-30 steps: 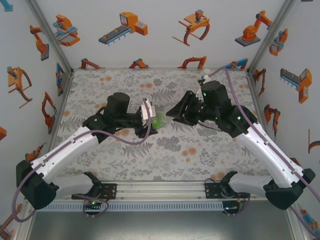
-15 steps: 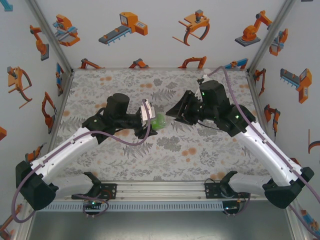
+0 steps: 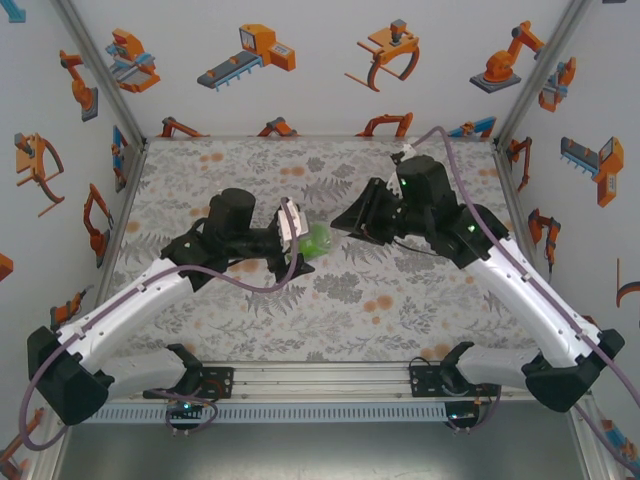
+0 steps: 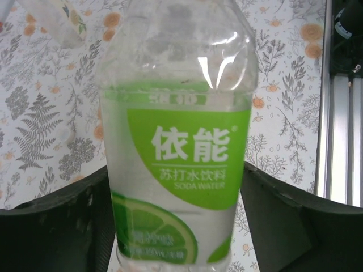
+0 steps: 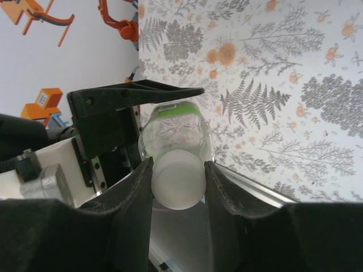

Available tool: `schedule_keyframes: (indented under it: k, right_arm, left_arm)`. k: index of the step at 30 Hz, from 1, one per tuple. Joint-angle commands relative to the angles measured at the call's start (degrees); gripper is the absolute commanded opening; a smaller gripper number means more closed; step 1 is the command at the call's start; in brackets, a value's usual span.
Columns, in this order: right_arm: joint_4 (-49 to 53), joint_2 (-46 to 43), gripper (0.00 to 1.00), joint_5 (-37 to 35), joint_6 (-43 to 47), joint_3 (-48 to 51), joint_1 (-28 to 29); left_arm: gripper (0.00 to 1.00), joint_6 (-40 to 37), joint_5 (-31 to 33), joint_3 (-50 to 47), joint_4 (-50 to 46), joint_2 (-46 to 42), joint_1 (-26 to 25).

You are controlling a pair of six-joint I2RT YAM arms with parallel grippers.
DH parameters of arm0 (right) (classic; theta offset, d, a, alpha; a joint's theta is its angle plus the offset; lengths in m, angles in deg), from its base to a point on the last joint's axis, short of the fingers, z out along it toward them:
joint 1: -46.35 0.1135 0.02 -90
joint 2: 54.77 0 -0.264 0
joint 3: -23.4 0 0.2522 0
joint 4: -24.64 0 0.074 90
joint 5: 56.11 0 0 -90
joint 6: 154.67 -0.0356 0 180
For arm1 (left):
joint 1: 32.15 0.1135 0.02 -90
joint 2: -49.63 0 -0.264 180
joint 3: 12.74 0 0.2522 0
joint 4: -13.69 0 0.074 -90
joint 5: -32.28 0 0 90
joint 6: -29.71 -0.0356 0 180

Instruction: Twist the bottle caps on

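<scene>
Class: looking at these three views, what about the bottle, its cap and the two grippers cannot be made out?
- Left wrist view: the bottle has its neck and base cut off by the frame edges.
- Left wrist view: it is unclear whether the left gripper presses the bottle or merely flanks it, because the clear wall blurs the contact.
- Right wrist view: the right gripper and the cap itself hide the thread.
- Top view: the bottle is too small and half covered by both grippers.

bright, even light from overhead; only faint, soft shadows lie on the table (image 3: 380, 310). at my left wrist, white glare streaks the bottle (image 4: 176, 170) at its shoulder, and its label is sharp. at my right wrist the cap (image 5: 178, 184) and my fingers (image 5: 133, 215) blur close up; the table's print beyond is crisp.
</scene>
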Motion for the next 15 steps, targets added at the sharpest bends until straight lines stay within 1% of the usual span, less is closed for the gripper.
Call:
schedule_keyframes:
  k: [1,7,10,13,15]
  right_arm:
    - [4.38,2.47,0.21,-2.41,7.03,-4.87,-0.88]
    - [12.70,9.93,0.21,-6.36,18.42,-12.75,-2.46]
    - [14.38,14.09,0.21,-8.52,23.07,-16.53,-3.36]
    - [16.52,19.81,0.21,-10.19,28.42,-22.03,-4.68]
    - [17.84,23.65,0.21,-11.64,31.74,-25.65,-5.55]
  left_arm:
    - [0.80,1.47,2.13,-0.61,0.13,-2.64,0.06]
    - [0.84,4.51,7.33,-1.08,-2.41,-5.16,0.94]
    - [0.91,7.87,10.93,-1.58,-2.75,-6.50,1.77]
    - [0.90,10.71,11.67,-1.72,-3.72,-7.59,3.14]
    - [0.90,13.90,12.44,-1.54,-4.42,-8.17,4.36]
